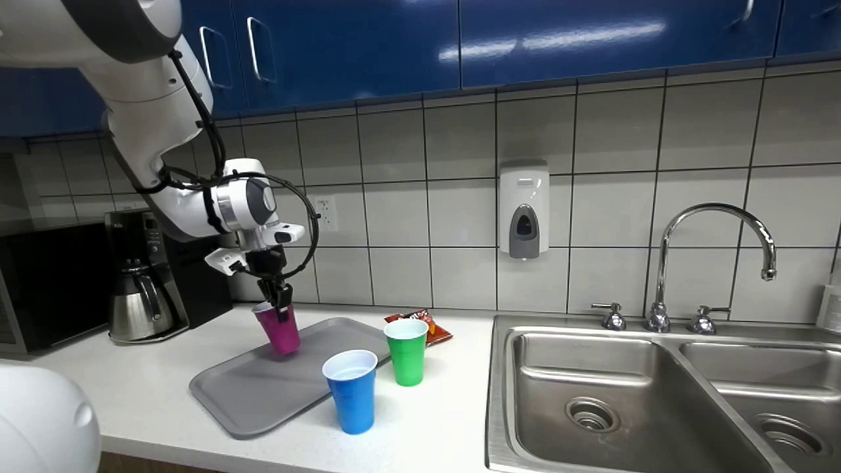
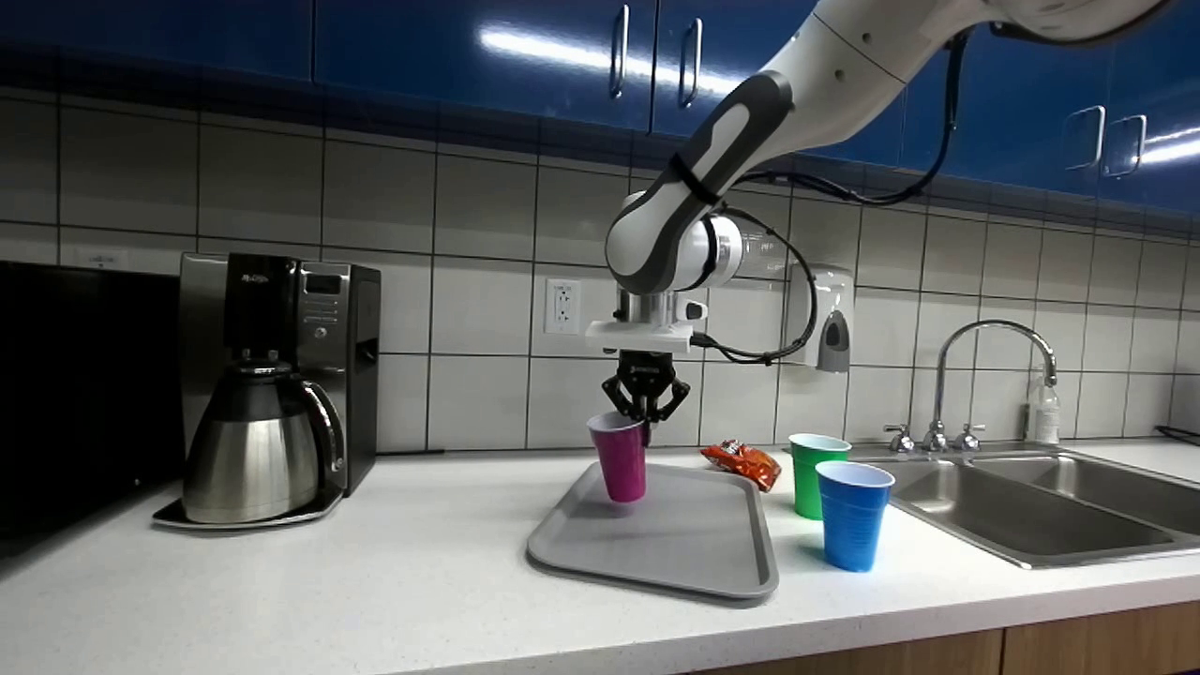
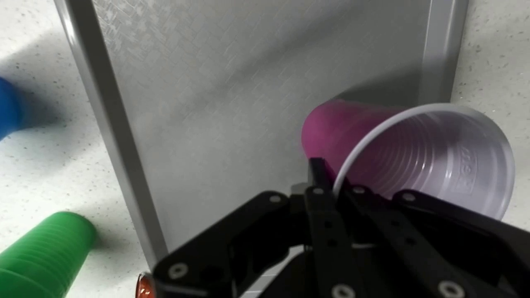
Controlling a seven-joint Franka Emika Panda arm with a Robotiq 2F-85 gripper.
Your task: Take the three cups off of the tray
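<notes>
One tilted, pale-lined magenta cup (image 2: 622, 465)

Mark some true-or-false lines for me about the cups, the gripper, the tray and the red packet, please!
1. The gripper is shut on the purple cup. True.
2. The purple cup stands straight up. False: it tilts.
3. The blue cup and the green cup stand on the counter, off the tray. True.
4. The green cup sits inside the blue cup. False: they stand apart.
5. The red packet lies by the tray. True.
6. The tray is round. False: it is a rectangle with rounded corners.
</notes>
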